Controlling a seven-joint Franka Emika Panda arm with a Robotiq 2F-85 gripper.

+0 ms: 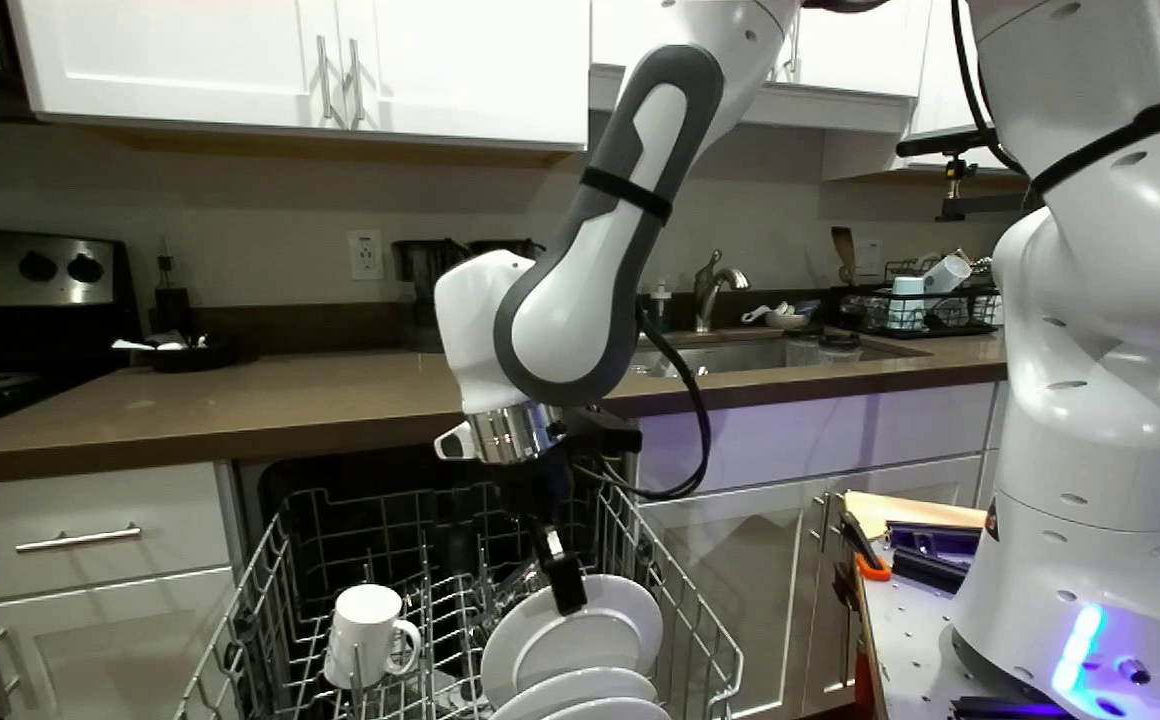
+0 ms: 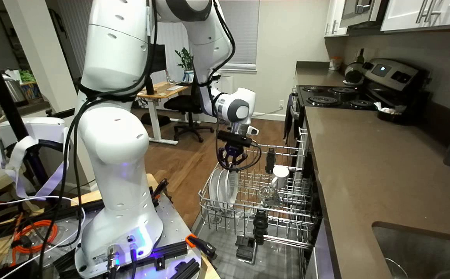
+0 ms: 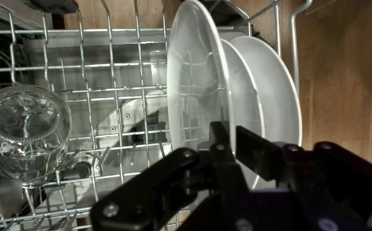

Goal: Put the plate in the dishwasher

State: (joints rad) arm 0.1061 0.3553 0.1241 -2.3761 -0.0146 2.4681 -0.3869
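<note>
The black fingers (image 3: pixel 256 150) are filling the lower right of the wrist view, their tips standing close together and clamping the rim of a glossy white dinner plate (image 3: pixel 194 73). The plate is standing on edge at upper centre, inside the wire rack (image 3: pixel 93 31) of the opened dishwasher (image 2: pixel 275 261); I cannot tell whether its lower edge is touching the wires. Just right of it, two more white plates (image 3: pixel 269 83) are leaning on edge. A clear glass jar (image 3: pixel 25 131) is resting upside down at the left of the frame. In an exterior view, a white mug (image 1: pixel 360 625) is sitting in the rack at lower left, its handle pointing right, while a metal faucet (image 1: pixel 706 288) is rising right of centre.
</note>
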